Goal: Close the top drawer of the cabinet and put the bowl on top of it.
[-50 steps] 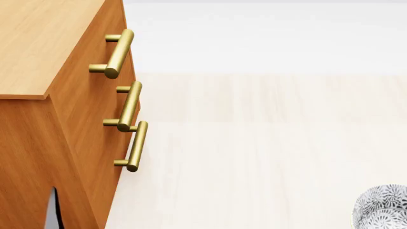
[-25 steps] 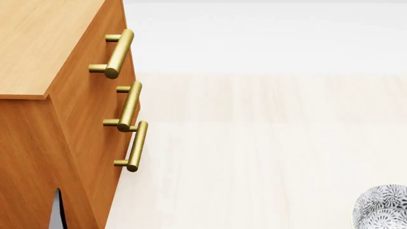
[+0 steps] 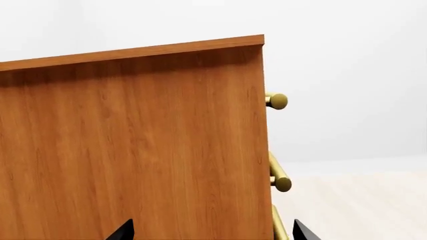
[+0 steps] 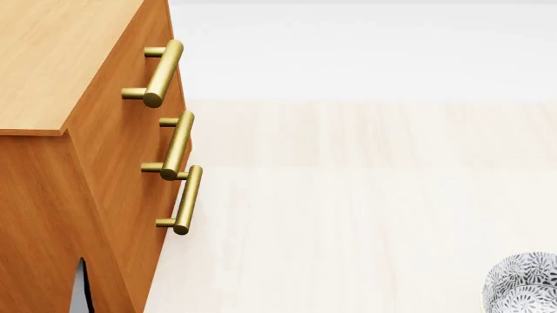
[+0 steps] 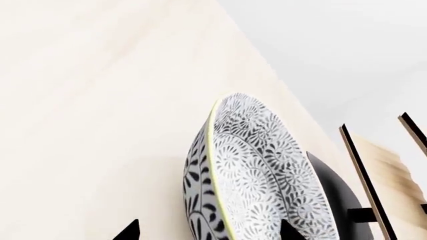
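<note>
Since both open end effectors grip nothing, the right end effector (image 5: 210,231) could tip the bowl (image 5: 257,175) off the tabletop (image 5: 100,100) by nudging its rim.

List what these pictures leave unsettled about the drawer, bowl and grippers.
- Top drawer: head view is too oblique to tell if it's fully shut.
- Bowl: cut by the head view's corner; its footing is out of frame in the right wrist view.
- Both grippers: only fingertips show, the bowl's rim between the right's, nothing between the left's.
</note>
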